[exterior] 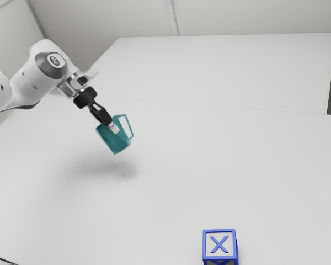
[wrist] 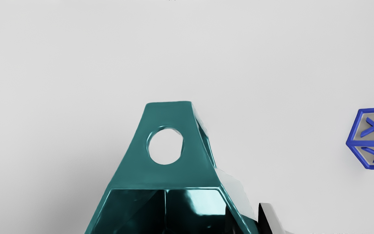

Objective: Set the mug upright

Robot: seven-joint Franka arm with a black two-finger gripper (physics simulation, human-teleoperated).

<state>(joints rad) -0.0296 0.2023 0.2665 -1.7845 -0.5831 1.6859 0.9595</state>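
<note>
We see one mug (exterior: pixel 115 144), glossy teal, with an angular, flat-sided body. Its handle (wrist: pixel 164 177) stands out from one side as an open loop, and the wrist view shows a round hole through the handle's broad flat face. The mug is tilted, neither upright nor flat on its side: its mouth leans toward the exterior view's left and its base points down toward that view's right, with the handle on the right. We have it raised off the table (exterior: pixel 182 165), held by its wall in our end effector (exterior: pixel 113 128).
</note>
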